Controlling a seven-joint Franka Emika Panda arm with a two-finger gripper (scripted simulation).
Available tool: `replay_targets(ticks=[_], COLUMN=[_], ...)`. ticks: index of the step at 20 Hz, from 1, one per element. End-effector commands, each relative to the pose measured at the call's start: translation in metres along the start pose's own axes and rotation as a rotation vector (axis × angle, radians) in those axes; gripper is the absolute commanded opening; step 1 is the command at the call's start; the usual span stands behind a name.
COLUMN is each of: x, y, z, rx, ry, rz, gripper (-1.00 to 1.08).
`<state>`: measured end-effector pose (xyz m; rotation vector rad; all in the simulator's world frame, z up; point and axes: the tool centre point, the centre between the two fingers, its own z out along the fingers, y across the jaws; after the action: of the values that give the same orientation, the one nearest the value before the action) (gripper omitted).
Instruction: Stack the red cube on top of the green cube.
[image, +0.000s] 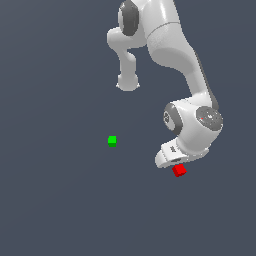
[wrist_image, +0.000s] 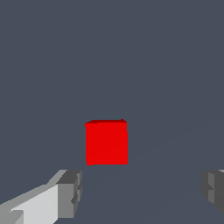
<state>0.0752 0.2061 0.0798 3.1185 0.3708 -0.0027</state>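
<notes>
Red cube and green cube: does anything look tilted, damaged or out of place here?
Nothing stands out. The red cube sits flat and whole on the floor, ahead of the open hand. The green cube also rests flat, apart from it toward the exterior view's left.

Plain dark grey-blue counter (image: 55, 200) carrying two tiny cubes. Green cube (image: 112, 141) sitting in open middle area. Red cube (image: 179, 170) lying well apart, toward exterior view's right, slightly lower in frame.
</notes>
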Motion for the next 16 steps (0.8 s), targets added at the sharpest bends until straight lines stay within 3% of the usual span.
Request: replay_targets(ticks=[1, 16], x=[0.006, 0.015], y=[-0.01, -0.025], z=[0.004, 0.016], rx=[0.0, 0.001], ry=[0.001, 0.001], rz=[-0.009, -0.025], gripper=[1.0, 1.0])
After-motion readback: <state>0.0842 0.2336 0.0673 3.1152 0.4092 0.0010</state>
